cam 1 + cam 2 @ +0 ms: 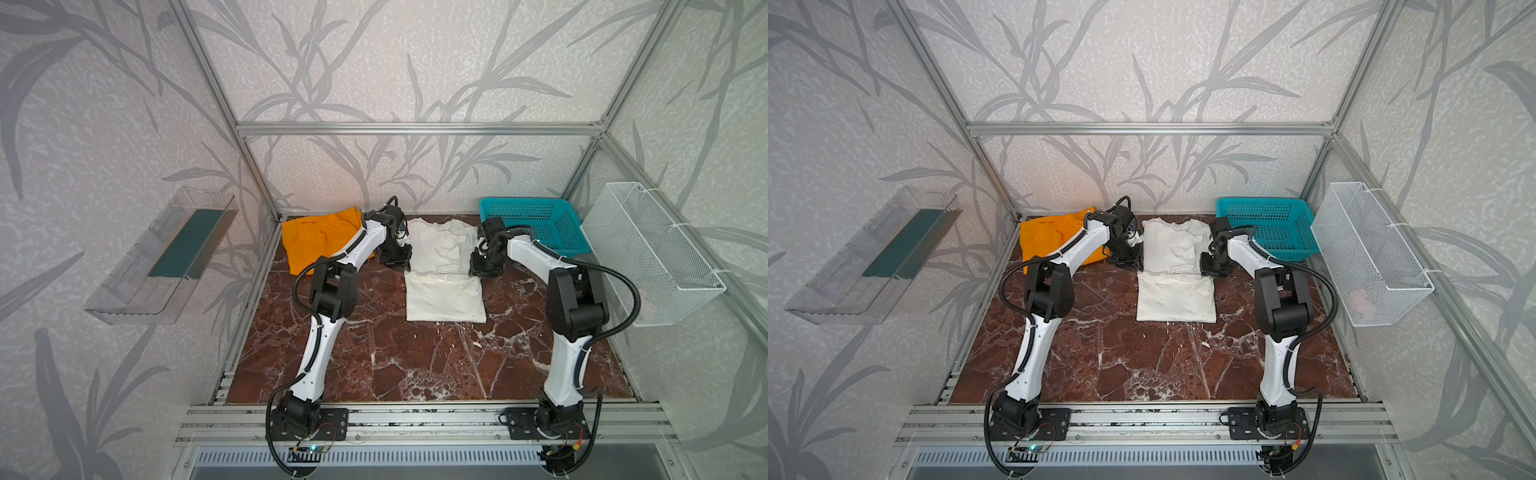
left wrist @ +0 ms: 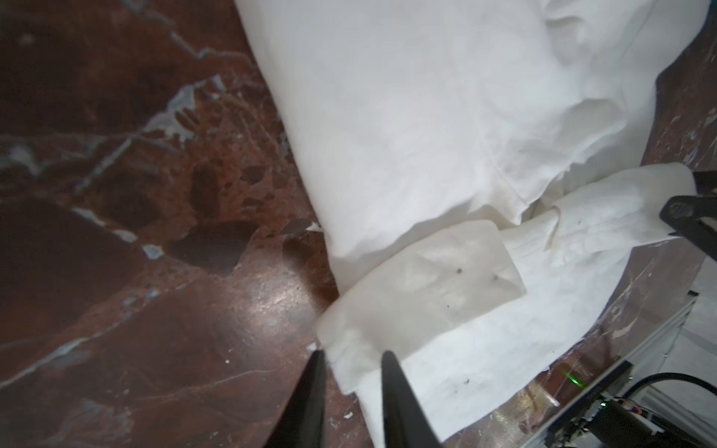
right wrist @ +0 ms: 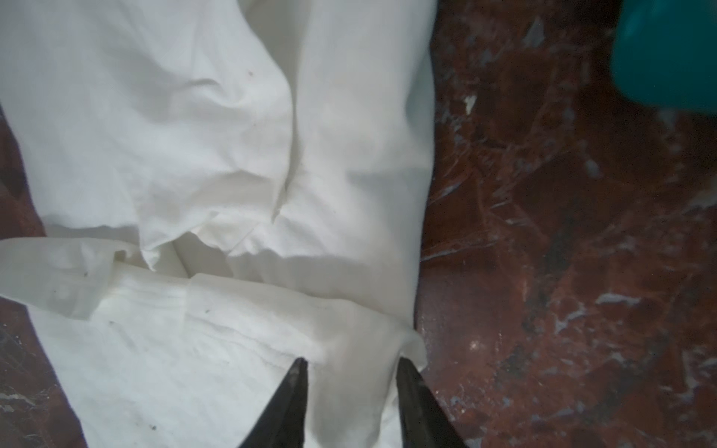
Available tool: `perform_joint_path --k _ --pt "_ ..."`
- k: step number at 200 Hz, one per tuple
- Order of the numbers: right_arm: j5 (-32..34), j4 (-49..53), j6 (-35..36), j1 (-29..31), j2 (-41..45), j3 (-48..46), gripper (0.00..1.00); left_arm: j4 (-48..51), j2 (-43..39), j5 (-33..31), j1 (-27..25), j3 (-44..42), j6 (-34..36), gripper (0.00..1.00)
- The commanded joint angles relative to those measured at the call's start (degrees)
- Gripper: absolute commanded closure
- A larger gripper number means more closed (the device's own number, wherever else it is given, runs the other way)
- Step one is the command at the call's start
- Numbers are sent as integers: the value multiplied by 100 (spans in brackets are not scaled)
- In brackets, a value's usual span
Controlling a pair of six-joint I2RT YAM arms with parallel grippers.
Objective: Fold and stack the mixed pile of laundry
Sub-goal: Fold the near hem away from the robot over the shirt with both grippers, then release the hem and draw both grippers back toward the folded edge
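Closest to me is the bare red marble table [image 1: 415,365]. Past that lies the white shirt [image 1: 445,299]. It is flat and neat at my end and more rumpled beyond the jaws. A crease runs across it, and both grippers sit at that crease, one at each side edge.

The left gripper [image 2: 353,355] has its jaws spread a little, with a folded corner of the shirt lying between the tips. The right gripper [image 3: 352,360] has its jaws spread wider, and the shirt's other edge lies between them. Neither one is squeezing the cloth, as far as I can see.

I think they are setting down a fold. To do it well, both should lift straight up together, so no fingertip snags the cloth and pulls the fold open. Then the flat near half could go over the rumpled half.

Farther back, behind the left jaws, the orange trousers [image 1: 316,239] lie by the back wall. They are apart from the shirt and not yet stacked. Behind the right jaws is the teal basket [image 1: 521,202].
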State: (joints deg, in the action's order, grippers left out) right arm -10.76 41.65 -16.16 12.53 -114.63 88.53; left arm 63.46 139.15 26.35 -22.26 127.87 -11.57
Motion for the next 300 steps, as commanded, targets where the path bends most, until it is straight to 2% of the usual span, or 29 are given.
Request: perform_joint_path --k 1,14,21,48,85,104,128,162,178,207,241,266,300 --pt "125 29 183 3 699 -60 52 -536 -797 -314 -41 -597 -88 60" --pt "153 -36 192 2 1046 -355 47 -997 -1254 -486 -41 -1201 -175 51" --pt "154 -64 190 6 1211 -517 46 -1199 -1486 -531 -41 -1494 -220 50" --pt "40 22 186 5 1772 -1088 44 -1496 -2128 -548 -50 -2403 -340 49" --pt "-337 -319 -154 9 2387 -2267 44 -2368 -2987 -57 -187 -4337 -721 49" --pt "-529 -590 -300 12 2532 -2788 45 -2847 -3246 104 -336 -5054 -918 49" --pt "-733 -782 -370 27 2452 -3127 47 -3327 -3289 209 -536 -5540 -1079 49" --pt "-802 -991 -431 65 2287 -3402 50 -3731 -3078 240 -794 -5729 -1257 51" --pt "-818 -1070 -432 79 2188 -3474 52 -3838 -2953 294 -865 -5747 -1357 55" --pt "-918 -1232 -463 139 1951 -3553 59 -4025 -2874 389 -1006 -5848 -1572 69" --pt "-807 -1116 -434 377 1884 -3611 70 -4030 -3025 125 -1035 -6307 -1835 100" --pt "-584 -819 -463 667 2023 -3729 75 -4203 -3437 77 -1043 -6920 -2036 100" --pt "-336 -393 -760 1171 2604 -4236 77 -3978 -4136 -81 -1155 -7606 -2085 100"
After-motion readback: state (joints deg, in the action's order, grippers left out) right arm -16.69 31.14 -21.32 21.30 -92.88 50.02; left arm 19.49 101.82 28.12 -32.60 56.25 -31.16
